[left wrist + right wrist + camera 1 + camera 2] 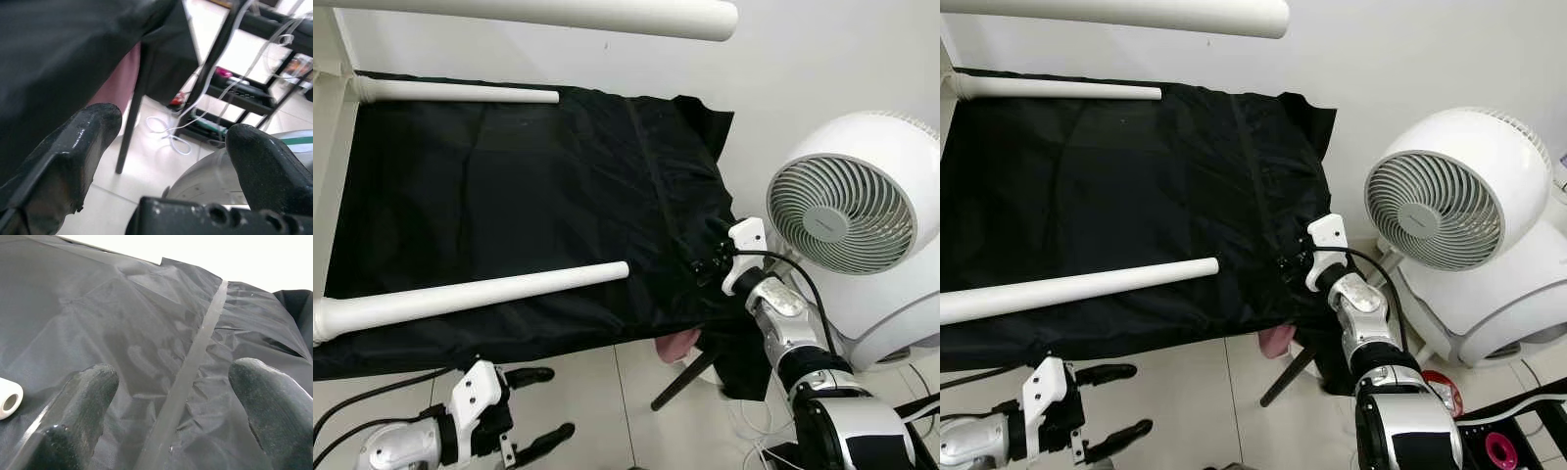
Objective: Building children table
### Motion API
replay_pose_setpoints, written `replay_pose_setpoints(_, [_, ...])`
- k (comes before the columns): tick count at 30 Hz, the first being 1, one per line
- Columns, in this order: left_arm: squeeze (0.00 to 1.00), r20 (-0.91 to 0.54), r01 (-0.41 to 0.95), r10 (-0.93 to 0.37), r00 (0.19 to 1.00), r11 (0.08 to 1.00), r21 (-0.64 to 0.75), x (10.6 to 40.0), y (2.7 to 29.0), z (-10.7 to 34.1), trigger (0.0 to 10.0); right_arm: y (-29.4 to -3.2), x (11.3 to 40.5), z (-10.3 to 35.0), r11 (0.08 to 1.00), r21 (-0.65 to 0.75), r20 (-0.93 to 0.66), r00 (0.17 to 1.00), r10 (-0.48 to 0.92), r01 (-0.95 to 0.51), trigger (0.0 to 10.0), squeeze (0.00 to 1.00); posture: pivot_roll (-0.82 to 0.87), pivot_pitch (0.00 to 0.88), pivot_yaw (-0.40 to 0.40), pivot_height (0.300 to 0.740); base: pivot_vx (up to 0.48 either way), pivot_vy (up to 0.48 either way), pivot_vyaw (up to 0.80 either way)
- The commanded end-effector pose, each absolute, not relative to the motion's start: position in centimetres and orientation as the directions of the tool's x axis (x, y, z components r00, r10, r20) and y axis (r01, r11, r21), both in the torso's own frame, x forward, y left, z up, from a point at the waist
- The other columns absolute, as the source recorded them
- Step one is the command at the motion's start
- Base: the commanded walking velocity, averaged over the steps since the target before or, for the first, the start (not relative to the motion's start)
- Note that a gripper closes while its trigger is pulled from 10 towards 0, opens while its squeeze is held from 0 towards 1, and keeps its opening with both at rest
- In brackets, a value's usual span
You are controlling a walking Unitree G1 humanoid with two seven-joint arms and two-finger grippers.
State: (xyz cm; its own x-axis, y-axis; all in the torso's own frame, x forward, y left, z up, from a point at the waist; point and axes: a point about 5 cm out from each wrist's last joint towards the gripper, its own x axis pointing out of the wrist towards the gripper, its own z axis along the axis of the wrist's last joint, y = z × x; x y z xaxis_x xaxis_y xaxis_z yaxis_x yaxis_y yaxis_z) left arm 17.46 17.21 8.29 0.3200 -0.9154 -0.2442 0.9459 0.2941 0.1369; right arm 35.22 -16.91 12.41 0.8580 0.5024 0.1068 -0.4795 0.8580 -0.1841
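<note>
From the head cameras, the white plastic children's table (331, 147) is lying on its side on a bench draped in black wrinkly fabric (509, 186), top panel at the far left edge with round white legs sticking out sideways: the near leg (470, 294), a far leg (460, 93), and another one overhead (558, 15) at the top of frame. So as far as I can tell the legs in view are already on (can't see the joints well enough to say they're tight), and what's left is probably checking them and flipping it upright. The right gripper (710, 257) sits at the cloth's right edge, near a big round white fan (847, 215); the left gripper (543, 406) hangs low over the tiled floor (626, 392), below the near leg. Left wrist view: jaws spread wide, nothing between them, looking under the draped cloth at a dark stand leg (132, 122) and white cables (166, 134). Right wrist view: jaws also spread and empty, hovering over the cloth and its taped seam (195, 362), with the tip of a leg off to one side.
</note>
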Motion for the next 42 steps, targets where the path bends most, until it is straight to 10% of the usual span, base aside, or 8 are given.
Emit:
replay_pose_setpoints(1, [0.0,-0.251,0.96,-0.928,0.277,0.256,0.113,16.6,16.5,8.5,10.0,-17.6,35.4,12.5,0.867,-0.175,0.101,0.868,0.487,-0.466,10.0,0.0,0.11,0.014,-0.14,0.74,0.0,0.0,0.0])
replay_pose_setpoints(28, [0.0,0.106,0.782,-0.782,0.614,0.621,0.054,22.4,16.4,13.8,10.0,-16.5,35.3,13.8,0.915,-0.076,0.249,0.881,0.403,-0.397,10.0,0.0,0.08,0.0,-0.118,0.74,0.0,0.0,0.0])
replay_pose_setpoints(42, [0.0,0.215,0.464,-0.44,0.872,0.883,-0.075,26.4,15.9,15.3,10.0,-15.1,35.1,15.3,0.965,-0.003,0.339,0.907,0.249,-0.264,10.0,0.0,0.07,0.08,-0.133,0.74,0.0,0.0,0.0])
